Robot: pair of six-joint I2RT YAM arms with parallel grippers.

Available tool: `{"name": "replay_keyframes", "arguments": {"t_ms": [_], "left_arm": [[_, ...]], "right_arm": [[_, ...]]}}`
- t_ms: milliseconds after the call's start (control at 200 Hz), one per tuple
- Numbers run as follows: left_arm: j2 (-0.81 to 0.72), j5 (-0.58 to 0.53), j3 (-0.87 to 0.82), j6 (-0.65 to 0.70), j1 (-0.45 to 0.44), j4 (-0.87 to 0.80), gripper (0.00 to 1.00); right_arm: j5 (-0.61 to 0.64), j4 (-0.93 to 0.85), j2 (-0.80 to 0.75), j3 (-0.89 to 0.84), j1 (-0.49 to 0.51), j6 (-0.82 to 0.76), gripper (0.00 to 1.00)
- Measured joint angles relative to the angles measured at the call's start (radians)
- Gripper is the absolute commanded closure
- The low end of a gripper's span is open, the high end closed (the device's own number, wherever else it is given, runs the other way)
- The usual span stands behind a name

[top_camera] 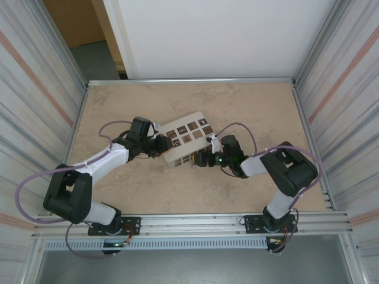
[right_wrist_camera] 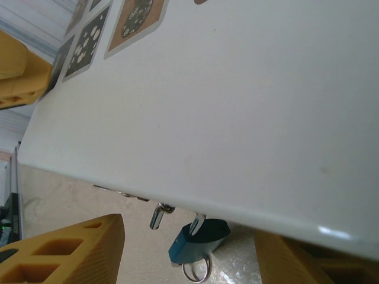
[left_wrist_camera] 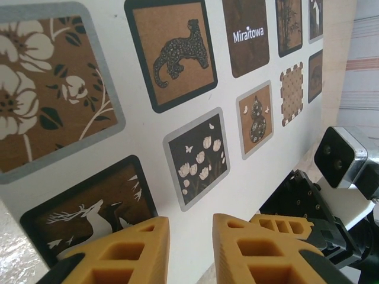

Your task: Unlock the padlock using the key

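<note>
Hovering with right gripper (right_wrist_camera: 189, 231) wide open, empty, facing the blue padlock (right_wrist_camera: 198, 241) dangling under the white box (right_wrist_camera: 237, 118), left gripper (left_wrist_camera: 189, 228) part-open, empty too, risking a nudge swinging the padlock away.

White box (top_camera: 186, 139) w/ brown patterned sqs, angled mid table (top_camera: 249, 106); "Miraitowa" label (left_wrist_camera: 249, 35).

Two arms (top_camera: 112, 157) (top_camera: 260, 164), one white box (top_camera: 188, 141), one blue padlock (right_wrist_camera: 198, 239)
</note>
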Motion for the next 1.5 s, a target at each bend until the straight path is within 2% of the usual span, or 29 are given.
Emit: {"name": "replay_keyframes", "arguments": {"t_ms": [736, 902, 1303, 1503], "left_arm": [[0.014, -0.008, 0.0, -0.001, 0.0, 0.001, 0.82], [0.014, -0.01, 0.0, -0.001, 0.0, 0.0, 0.82], [0.015, -0.011, 0.0, -0.001, 0.0, 0.0, 0.82], [0.016, -0.01, 0.0, -0.001, 0.0, 0.0, 0.83]], "right_arm": [[-0.129, 0.183, 0.109, 0.011, 0.0, 0.035, 0.46], [-0.145, 0.225, 0.122, 0.01, -0.002, 0.054, 0.54], [-0.163, 0.261, 0.122, -0.023, -0.019, 0.054, 0.63], [-0.163, 0.246, 0.122, -0.023, -0.024, 0.051, 0.74]]}}
